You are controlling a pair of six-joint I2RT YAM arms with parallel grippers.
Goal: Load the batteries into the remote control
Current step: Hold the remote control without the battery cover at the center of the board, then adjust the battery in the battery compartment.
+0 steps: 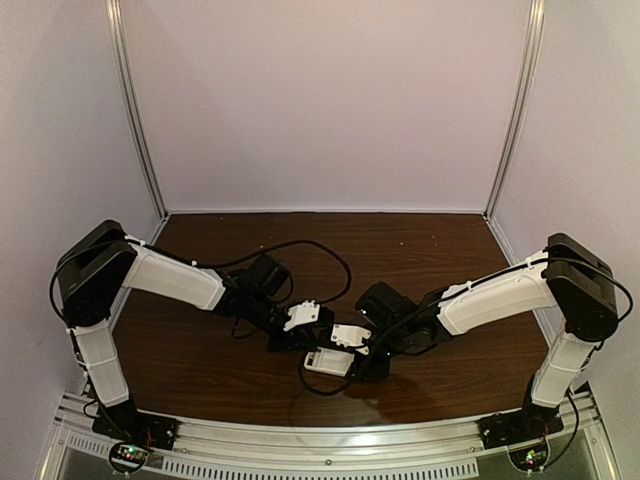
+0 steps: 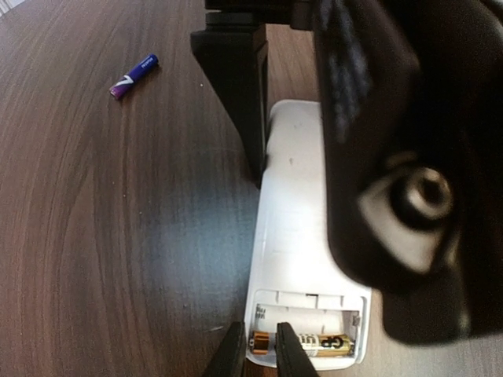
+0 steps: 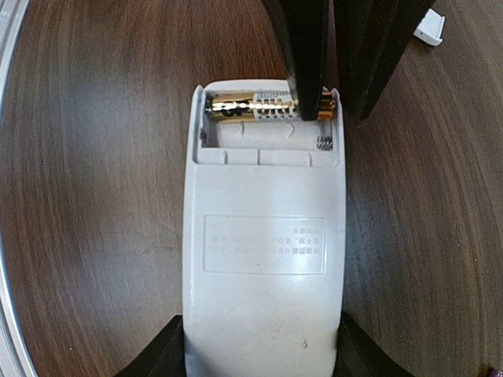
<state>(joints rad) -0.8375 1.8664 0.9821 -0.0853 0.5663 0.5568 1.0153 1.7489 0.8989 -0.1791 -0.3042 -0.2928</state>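
Done: gold battery (image 3: 251, 108) in remote (image 3: 263, 236), left claw (image 2: 262, 349) pinching it — right claw (image 3: 263, 357) clamps remote | To do: blue battery (image 2: 134, 76), on table (image 2: 94, 236)

Worktop (image 1: 420, 240) is showing dark brown w/ fine woodgrain streaks. Remote control (image 3: 263, 259) is looking plain white on its back, w/ a faint pale boxed label. Gold-brown battery (image 3: 251, 108) is carrying blk lettering. Blue-purple battery (image 2: 134, 76) is fading from dk blue to magenta, w/ a white mark. Left tool (image 2: 262, 357) and right tool (image 3: 263, 361) are showing blk fingers. Small loose piece (image 3: 429, 27) is showing white.
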